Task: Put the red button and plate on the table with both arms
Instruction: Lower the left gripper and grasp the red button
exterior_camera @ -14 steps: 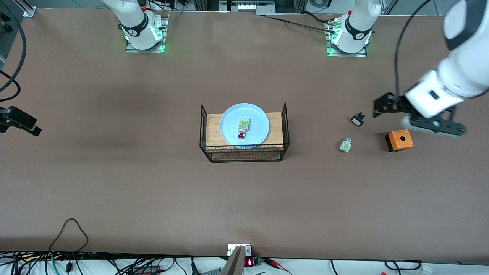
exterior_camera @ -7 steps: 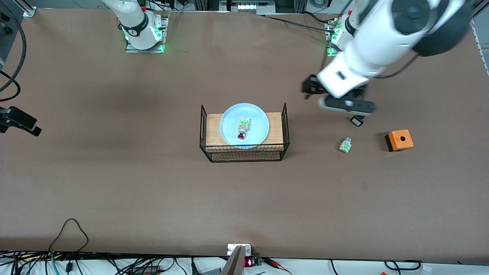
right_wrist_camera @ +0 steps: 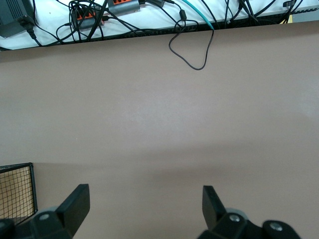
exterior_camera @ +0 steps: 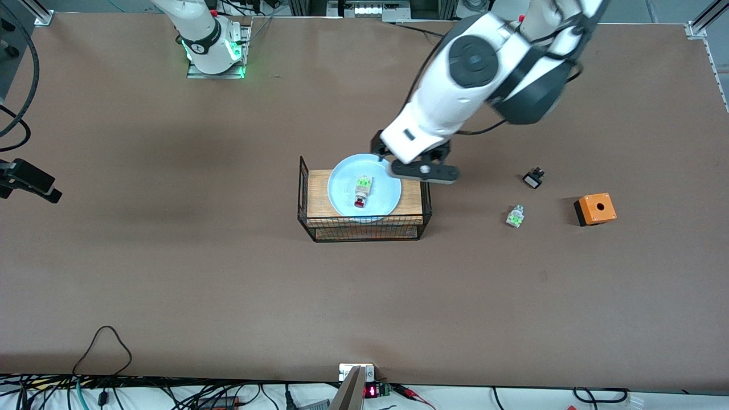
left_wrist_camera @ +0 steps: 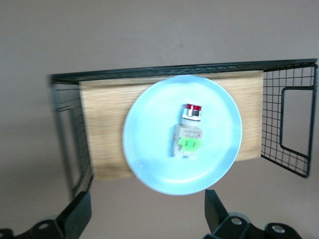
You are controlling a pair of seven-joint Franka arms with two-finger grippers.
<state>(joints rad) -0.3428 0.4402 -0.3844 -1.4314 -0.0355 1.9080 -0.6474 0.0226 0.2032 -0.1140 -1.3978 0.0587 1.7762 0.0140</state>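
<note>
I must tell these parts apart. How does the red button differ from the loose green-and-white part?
The red button has a red cap; the green-and-white part shows none. The red button lies on the plate; the green-and-white part lies on the table. Both have green-and-white bodies.

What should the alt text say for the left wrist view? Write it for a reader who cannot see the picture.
Seen from above, a pale-blue plate sits on a wood-topped black wire rack on a brown table, with a red button lying on it. The left hand's open fingers frame the plate's edge.
</note>
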